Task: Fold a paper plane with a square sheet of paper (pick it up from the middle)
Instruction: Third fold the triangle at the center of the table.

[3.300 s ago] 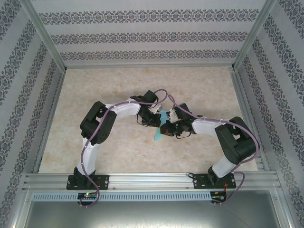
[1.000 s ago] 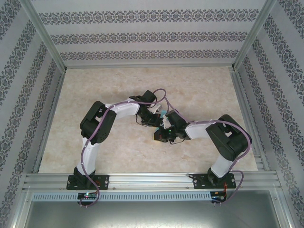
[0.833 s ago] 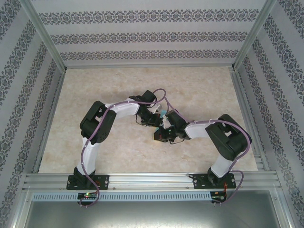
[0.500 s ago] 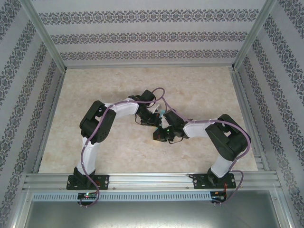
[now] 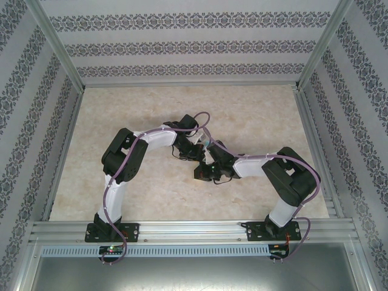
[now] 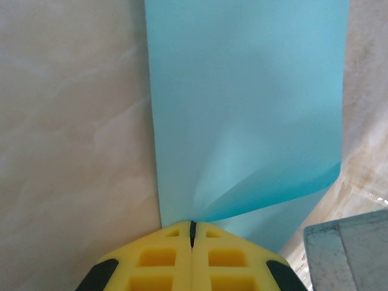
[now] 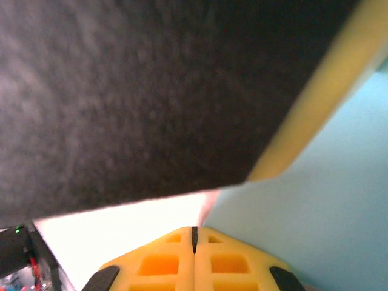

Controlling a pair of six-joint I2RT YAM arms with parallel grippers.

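Observation:
The light-cyan sheet of paper runs away from my left gripper, whose yellow fingertips are shut on its near edge. One layer of it curls up off the other along a soft bend. My right gripper is shut too, with the edge of the cyan sheet running into its tips. From above, the left gripper and right gripper meet at the table's middle and hide the sheet. The paper plane is not finished yet.
The marbled tabletop is fenced by metal rails and patterned walls. A dark, yellow-edged part of the left gripper hangs close over the right fingertips. A grey block pokes into the left wrist view at lower right.
The right arm has drawn in leftward against the left gripper. The cyan paper that hung in sight between them from above is now covered. Both grippers have stayed shut.

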